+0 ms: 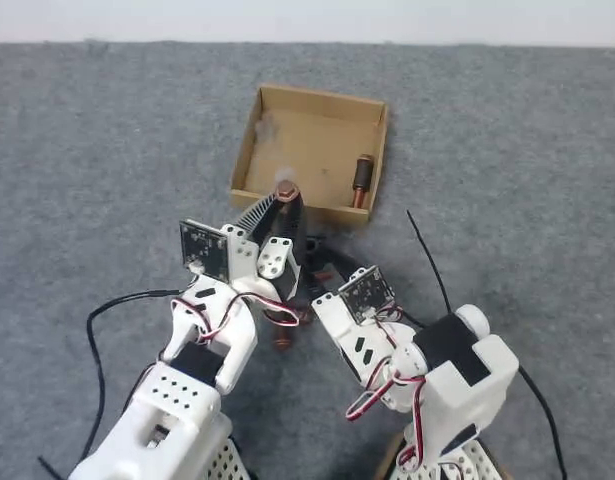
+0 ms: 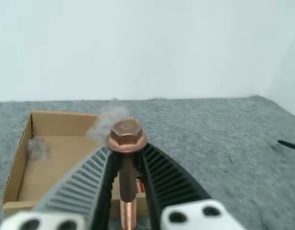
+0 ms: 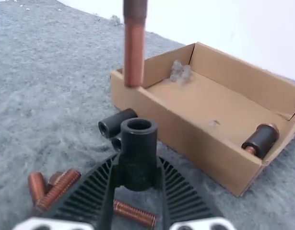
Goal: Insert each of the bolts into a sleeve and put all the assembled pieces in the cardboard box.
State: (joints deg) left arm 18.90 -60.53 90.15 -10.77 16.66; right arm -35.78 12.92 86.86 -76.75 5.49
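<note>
Left gripper (image 2: 125,153) is clamped tight on a copper bolt (image 2: 126,136), pinching it just under the hex head, head up, thread hanging straight down. Right gripper (image 3: 137,168) is closed around a black sleeve (image 3: 137,141), held upright with its open mouth facing up. The bolt's tip hangs above that mouth, apart from it; I can't tell whether it's dead over the bore. Both sit just in front of the cardboard box (image 1: 307,140). One assembled piece (image 1: 362,180) lies inside, against the right-hand wall. On the grey carpet (image 1: 107,150), a spare sleeve (image 3: 116,123) lies beside the box and loose bolts (image 3: 53,187) lie near the right gripper.
</note>
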